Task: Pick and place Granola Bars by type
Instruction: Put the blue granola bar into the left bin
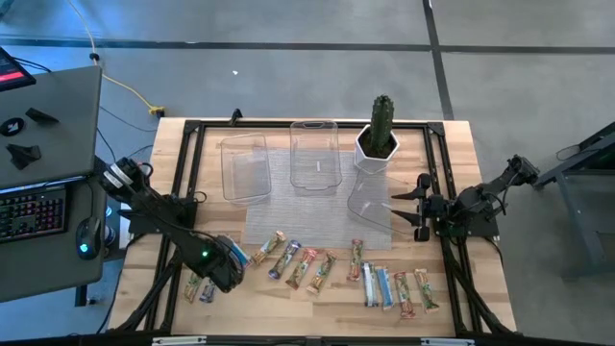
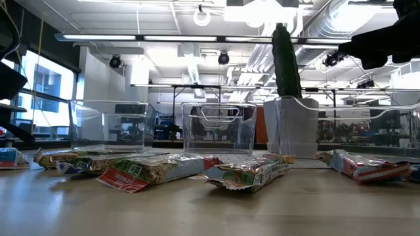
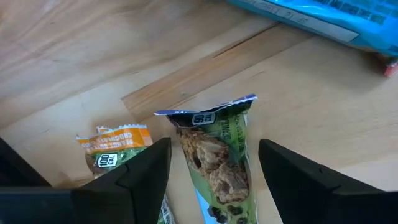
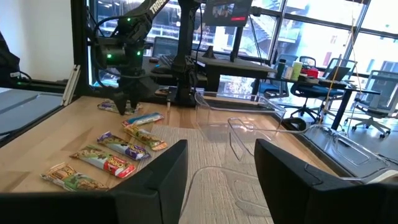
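Left gripper [image 3: 214, 168] hovering fingers spread, straddling a green-wrapped granola bar [image 3: 217, 155] lying released on the table [image 1: 461, 154]'s front-left corner | orange-labelled bar [image 3: 115, 146] lying just beside | right gripper [image 1: 411, 207] waiting, parted and holding nothing, near the clear bins [image 1: 315, 154].
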Tool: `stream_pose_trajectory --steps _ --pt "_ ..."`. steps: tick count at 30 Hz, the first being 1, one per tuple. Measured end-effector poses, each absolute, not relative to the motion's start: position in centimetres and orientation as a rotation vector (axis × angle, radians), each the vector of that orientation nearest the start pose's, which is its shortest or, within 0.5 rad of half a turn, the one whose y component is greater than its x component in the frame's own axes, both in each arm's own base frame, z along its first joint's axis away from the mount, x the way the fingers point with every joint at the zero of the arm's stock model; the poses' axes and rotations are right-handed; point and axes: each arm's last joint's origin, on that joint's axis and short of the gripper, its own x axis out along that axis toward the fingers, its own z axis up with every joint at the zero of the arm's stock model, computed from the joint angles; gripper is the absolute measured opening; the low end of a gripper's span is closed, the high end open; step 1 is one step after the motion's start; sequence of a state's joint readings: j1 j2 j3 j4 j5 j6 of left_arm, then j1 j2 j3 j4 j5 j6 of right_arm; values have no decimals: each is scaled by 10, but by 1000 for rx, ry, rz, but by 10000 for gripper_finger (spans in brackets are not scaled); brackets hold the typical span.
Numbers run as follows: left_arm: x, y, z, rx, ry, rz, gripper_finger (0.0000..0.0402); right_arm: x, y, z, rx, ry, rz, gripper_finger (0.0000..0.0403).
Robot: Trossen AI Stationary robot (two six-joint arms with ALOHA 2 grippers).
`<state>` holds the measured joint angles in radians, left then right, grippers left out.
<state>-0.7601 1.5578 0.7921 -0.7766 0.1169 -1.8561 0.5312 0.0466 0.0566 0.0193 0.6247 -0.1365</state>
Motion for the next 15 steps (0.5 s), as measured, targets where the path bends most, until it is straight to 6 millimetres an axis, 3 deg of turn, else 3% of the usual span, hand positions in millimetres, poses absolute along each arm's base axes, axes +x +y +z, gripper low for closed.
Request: stream_pose_trajectory --steps 15 --pt "173 -167 145 -892 1446 778 140 88 32 181 -121 -18 -95 170"
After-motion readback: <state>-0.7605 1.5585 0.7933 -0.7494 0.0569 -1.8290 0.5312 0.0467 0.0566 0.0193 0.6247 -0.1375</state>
